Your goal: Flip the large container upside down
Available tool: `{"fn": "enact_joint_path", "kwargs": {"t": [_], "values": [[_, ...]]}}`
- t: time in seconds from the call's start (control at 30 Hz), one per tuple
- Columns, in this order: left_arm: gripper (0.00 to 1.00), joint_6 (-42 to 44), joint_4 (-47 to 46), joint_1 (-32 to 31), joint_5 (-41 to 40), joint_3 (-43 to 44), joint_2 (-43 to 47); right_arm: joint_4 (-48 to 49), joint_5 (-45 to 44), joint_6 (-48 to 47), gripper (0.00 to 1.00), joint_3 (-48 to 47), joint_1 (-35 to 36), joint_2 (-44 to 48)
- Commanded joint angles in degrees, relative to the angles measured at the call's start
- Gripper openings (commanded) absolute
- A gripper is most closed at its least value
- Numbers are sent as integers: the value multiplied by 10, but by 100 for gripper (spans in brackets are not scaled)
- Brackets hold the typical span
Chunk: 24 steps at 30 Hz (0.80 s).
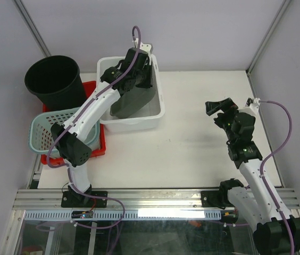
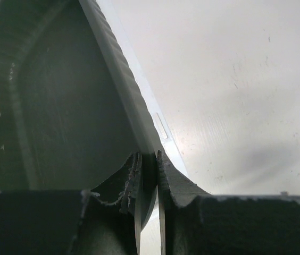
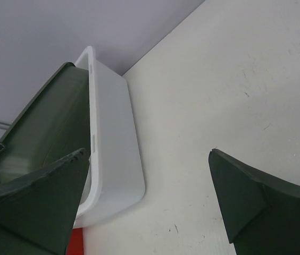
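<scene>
Top external view: a white tabletop (image 1: 192, 149) carries everything. At its back, just left of centre, stands a white rectangular plastic tub (image 1: 134, 125). Just left of the tub, a tall black round bucket (image 1: 54, 79) overlaps the back of a red plastic tray (image 1: 101, 146), and a teal mesh basket (image 1: 43, 133) sits on the tray in front of the bucket.

Inside the tub lies the dark grey-green plastic container (image 1: 128, 103). It is tilted, its lower end near the tub's front wall and its upper end rising above the tub's rim at the far right corner.

The left arm reaches past the basket and over the tub. In its wrist view, the left gripper (image 2: 149, 170) has its fingers pressed almost together, pinching the container's thin ribbed rim, which runs just beside the tub's white rim.

The right gripper (image 3: 149, 153) is spread wide with nothing between its fingers. It hangs over bare tabletop, well apart from the tub on its left.
</scene>
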<state>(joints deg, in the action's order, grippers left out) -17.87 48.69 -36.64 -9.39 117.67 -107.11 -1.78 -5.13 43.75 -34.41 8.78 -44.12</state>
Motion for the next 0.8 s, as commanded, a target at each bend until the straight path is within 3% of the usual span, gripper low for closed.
{"fn": "enact_joint_path", "kwargs": {"t": [0.0,0.3,0.5,0.77], "values": [[0,22,-52,-1,44,30,47,9,11,-32,100,-26,2,14],[0,24,-61,0,56,33,56,-14,172,-11,99,-107,13,-71],[0,24,-68,1,55,34,69,67,230,-8,99,-140,103,-171],[0,21,-82,4,61,35,92,124,235,27,67,-196,168,-289]]}}
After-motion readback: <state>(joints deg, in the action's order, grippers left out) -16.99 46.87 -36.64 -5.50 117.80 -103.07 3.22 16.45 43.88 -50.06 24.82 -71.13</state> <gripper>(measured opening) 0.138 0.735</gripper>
